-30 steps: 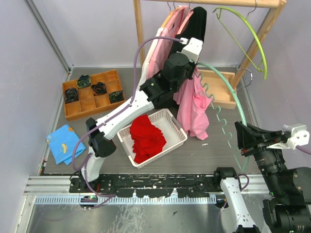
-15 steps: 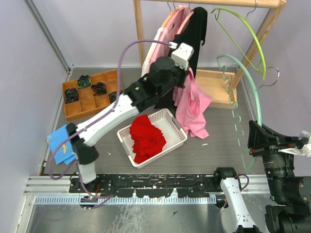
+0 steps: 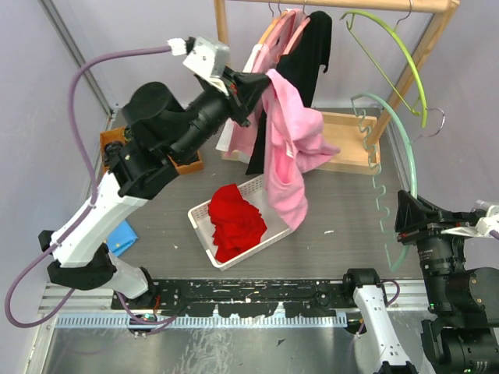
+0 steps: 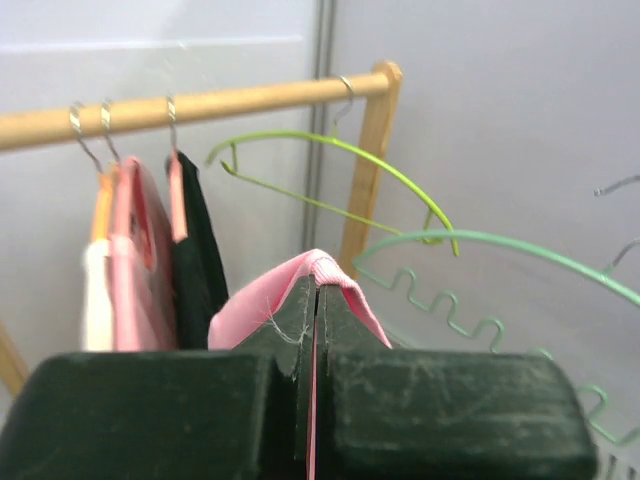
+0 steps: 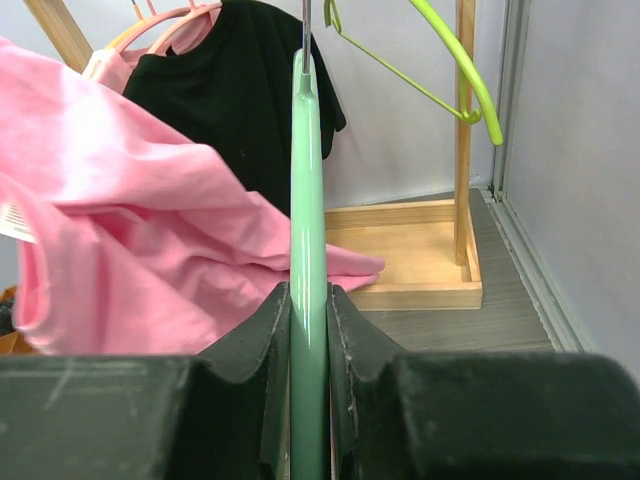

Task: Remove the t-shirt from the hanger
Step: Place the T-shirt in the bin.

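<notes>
The pink t-shirt (image 3: 290, 148) hangs free in the air from my left gripper (image 3: 256, 84), which is shut on its hem high up by the wooden rack. The shirt's lower end dangles over the white basket (image 3: 204, 220). In the left wrist view the pink cloth (image 4: 325, 272) is pinched between the closed jaws. My right gripper (image 3: 407, 220) is shut on the mint green hanger (image 3: 392, 140), bare of cloth, held upright at the right. In the right wrist view the hanger (image 5: 308, 200) runs between the jaws, with the pink shirt (image 5: 140, 250) to its left.
A wooden rack (image 3: 224, 47) holds a black shirt (image 3: 308, 54), pink garments and a lime hanger (image 3: 390, 54). A red cloth (image 3: 234, 220) lies in the white basket. An orange divided tray (image 3: 187, 162) is behind the left arm. A blue cloth (image 3: 123, 236) lies at left.
My left gripper has lifted up and to the left with the pink t-shirt, pulling it clear of the mint hanger. The right gripper has stayed at the right, holding the hanger.
</notes>
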